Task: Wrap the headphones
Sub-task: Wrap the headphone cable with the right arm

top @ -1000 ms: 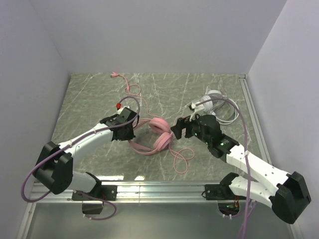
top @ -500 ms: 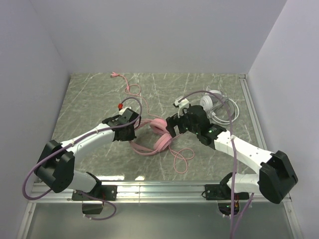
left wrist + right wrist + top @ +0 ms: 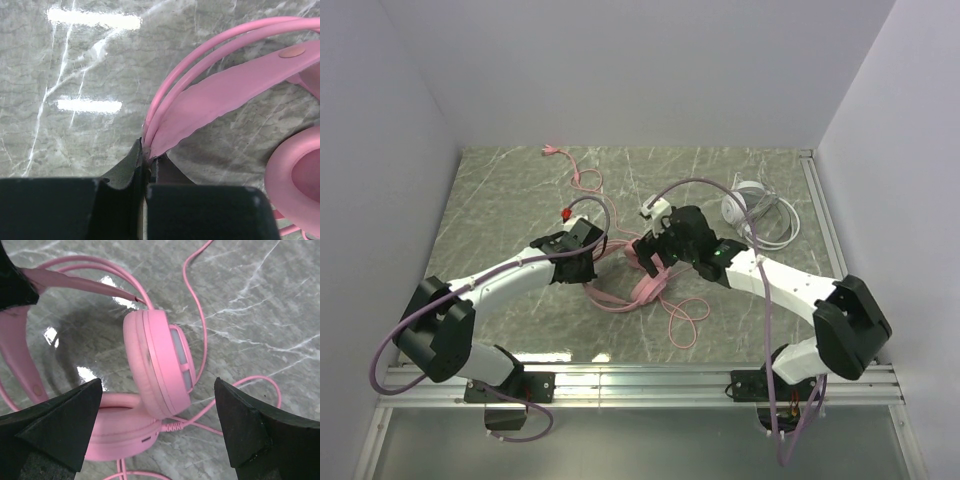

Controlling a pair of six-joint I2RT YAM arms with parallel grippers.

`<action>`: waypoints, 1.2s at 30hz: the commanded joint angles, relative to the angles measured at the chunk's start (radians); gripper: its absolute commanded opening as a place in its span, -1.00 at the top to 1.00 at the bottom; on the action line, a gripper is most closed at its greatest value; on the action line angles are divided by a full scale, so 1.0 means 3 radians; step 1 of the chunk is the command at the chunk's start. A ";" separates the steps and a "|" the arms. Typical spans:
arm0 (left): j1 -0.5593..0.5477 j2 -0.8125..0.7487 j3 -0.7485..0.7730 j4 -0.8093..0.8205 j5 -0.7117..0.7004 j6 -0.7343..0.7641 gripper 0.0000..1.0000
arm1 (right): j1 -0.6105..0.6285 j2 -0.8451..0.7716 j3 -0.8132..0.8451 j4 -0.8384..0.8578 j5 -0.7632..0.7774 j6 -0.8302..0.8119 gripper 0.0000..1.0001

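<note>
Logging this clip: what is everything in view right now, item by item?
pink headphones: one, pink, mid-table.
pink cord: one, pink, running from far left to loops near the front.
white-grey headphones: one, white-grey, far right, untouched.
table: one, grey-green marbled.
metal rail: one, silver, along the near edge.
left gripper: one, black, shut on the pink headband.
right gripper: one, black, open over a pink ear cup.
</note>
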 commanded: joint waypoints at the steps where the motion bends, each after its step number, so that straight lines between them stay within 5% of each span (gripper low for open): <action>1: -0.0025 -0.0038 0.0170 0.0157 -0.0002 -0.0016 0.99 | 0.0035 0.0135 0.0141 0.0052 0.0141 -0.0091 -1.00; 6: -0.0035 -0.0054 0.0185 0.0121 -0.0022 -0.0016 0.99 | 0.0035 0.0345 0.0151 0.0149 0.0182 -0.0070 -0.90; 19: -0.0040 -0.0187 0.0124 0.0177 0.0059 -0.0021 0.99 | -0.0042 0.0330 -0.0048 0.0497 -0.0089 -0.0024 0.32; 23: -0.0040 -0.0197 0.0134 0.0177 0.0029 -0.0016 0.99 | -0.0042 0.0284 -0.0145 0.0584 -0.0115 -0.0024 0.38; 36: -0.0025 -0.0263 0.0027 0.0198 -0.0033 -0.0046 0.49 | -0.0052 0.0279 -0.0176 0.0563 -0.0187 -0.0009 0.53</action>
